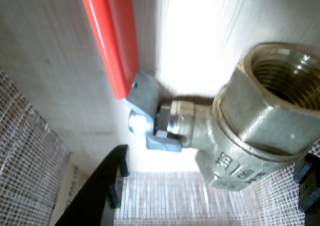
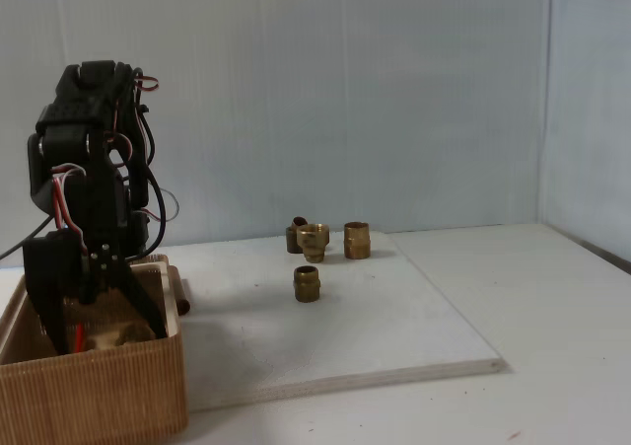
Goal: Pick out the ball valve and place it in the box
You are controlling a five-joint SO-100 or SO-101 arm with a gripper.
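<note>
The arm's gripper (image 2: pixel 94 332) reaches down inside the box (image 2: pixel 99 391) at the bench's front left corner, its jaws spread apart around the ball valve (image 1: pixel 250 121) (red lever pointing up in the wrist view). Four brass fittings (image 2: pixel 307 283) stand mid-board, well apart from the box.

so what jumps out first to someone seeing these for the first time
In the wrist view, the ball valve looms close up, its red lever slanting to the top edge. In the fixed view, the black arm reaches down into the box at lower left, while brass fittings sit on the white board.
</note>
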